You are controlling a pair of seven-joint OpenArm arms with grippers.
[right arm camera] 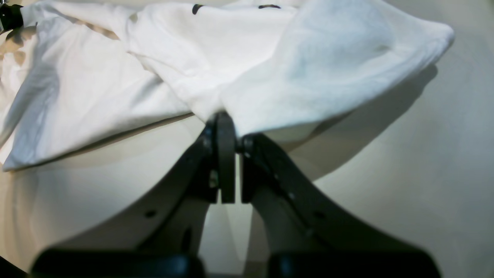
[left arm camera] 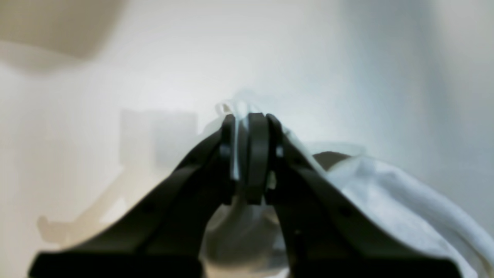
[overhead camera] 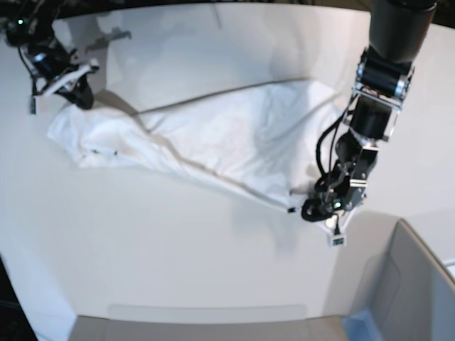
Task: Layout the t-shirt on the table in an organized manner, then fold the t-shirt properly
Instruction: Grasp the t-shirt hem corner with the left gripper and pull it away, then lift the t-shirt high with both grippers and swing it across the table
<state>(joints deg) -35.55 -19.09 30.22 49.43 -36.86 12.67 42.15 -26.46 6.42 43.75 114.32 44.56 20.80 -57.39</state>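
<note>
The white t-shirt stretches across the table, rumpled, with only small dark marks showing on it. In the base view my left gripper is at the cloth's near right corner. The left wrist view shows that gripper pinched shut on a thin edge of the t-shirt, which drapes away to the right. My right gripper is at the far left end of the cloth. The right wrist view shows it shut on a fold of the t-shirt, which is lifted high off the table.
A grey box with a blue corner stands at the near right, close to the left arm. The table's curved near edge runs along the bottom of the base view.
</note>
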